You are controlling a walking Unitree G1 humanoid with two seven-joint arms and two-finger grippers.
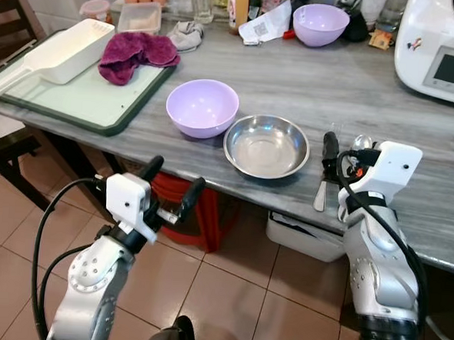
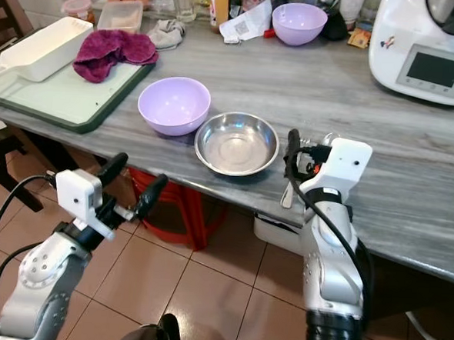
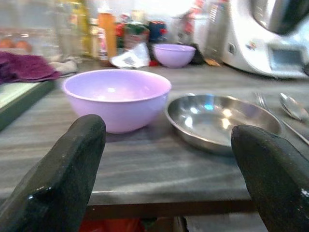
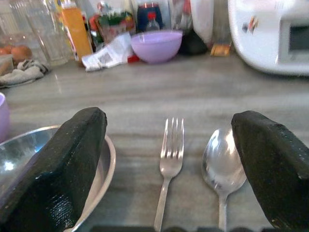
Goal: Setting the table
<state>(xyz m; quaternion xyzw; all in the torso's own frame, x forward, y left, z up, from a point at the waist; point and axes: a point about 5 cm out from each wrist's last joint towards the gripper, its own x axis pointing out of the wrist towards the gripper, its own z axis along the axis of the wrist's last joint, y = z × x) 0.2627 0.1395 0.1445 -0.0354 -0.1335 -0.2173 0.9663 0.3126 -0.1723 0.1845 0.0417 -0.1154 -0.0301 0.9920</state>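
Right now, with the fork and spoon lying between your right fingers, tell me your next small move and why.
Probably draw the right gripper back and leave the fork and spoon. Its fingers are open, straddling the fork and the spoon, which lie side by side on the table just right of the steel bowl. The left gripper hangs open in front of the table edge.

My arms are silver with round screw holes, my wrist blocks white, black cables looping alongside (fingers long, black, slightly scuffed).
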